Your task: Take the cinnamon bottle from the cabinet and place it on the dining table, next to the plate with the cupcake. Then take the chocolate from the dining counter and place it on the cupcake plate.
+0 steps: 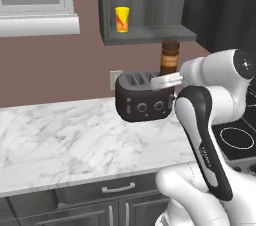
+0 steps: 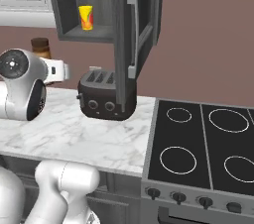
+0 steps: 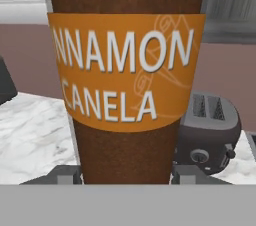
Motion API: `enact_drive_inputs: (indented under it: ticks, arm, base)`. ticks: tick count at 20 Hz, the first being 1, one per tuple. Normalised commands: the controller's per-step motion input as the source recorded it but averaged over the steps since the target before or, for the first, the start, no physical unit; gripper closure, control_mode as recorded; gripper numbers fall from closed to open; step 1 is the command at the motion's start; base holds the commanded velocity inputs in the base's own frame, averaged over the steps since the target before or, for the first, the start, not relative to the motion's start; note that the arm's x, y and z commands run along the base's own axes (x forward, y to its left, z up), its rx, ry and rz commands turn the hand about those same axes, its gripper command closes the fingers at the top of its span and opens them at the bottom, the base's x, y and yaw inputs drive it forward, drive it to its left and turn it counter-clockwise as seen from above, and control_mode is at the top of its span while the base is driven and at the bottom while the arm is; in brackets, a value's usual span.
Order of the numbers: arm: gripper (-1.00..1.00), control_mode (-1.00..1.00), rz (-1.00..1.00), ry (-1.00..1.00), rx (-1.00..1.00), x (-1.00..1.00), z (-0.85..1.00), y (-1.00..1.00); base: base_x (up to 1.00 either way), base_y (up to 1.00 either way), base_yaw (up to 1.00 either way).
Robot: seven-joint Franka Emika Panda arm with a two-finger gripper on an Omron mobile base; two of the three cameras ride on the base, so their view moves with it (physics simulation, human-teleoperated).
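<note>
The cinnamon bottle (image 3: 127, 70) is a brown cylinder with an orange label reading CINNAMON CANELA. My gripper (image 3: 127, 175) is shut on its lower part, a light grey fingertip (image 3: 62, 174) on either side. In the left base view the cinnamon bottle (image 1: 170, 57) stands upright in my gripper (image 1: 170, 73), in the air just below the open cabinet (image 1: 150, 32) and higher than the toaster. From the right base view the cinnamon bottle (image 2: 40, 47) pokes up behind my arm, left of the cabinet (image 2: 89, 32).
A yellow cup (image 1: 122, 19) stands on the cabinet shelf. The black toaster (image 1: 145, 97) sits on the marble counter (image 1: 60, 140) to the right of the bottle in the hand view. The open cabinet door (image 2: 131, 34) hangs over the toaster (image 2: 106, 100). A black stovetop (image 2: 203, 143) lies to the right.
</note>
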Motion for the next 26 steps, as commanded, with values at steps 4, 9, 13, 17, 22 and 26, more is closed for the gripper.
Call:
enact_drive_inputs:
  ticks: [4, 9, 13, 17, 22, 26]
  arm:
    - [1.0, -1.0, 0.0, 0.0, 0.02, -0.1, -0.01, 0.03]
    - [1.0, -1.0, 0.0, 0.0, 0.0, 0.0, 0.0, 0.0]
    - [1.0, -1.0, 0.0, 0.0, 0.0, 0.0, 0.0, 0.0]
    - [1.0, -1.0, 0.0, 0.0, 0.0, 0.0, 0.0, 0.0]
    - [1.0, 1.0, 0.0, 0.0, 0.0, -0.03, 0.0, 0.0]
    - [1.0, 1.0, 0.0, 0.0, 0.0, 0.0, 0.0, 0.0]
  base:
    - [0.0, 0.0, 0.0]
    - [0.0, 0.0, 0.0]
    - [0.0, 0.0, 0.0]
    - [0.0, 0.0, 0.0]
    - [-0.33, 0.01, 0.0]
    - [-0.59, 0.03, 0.0]
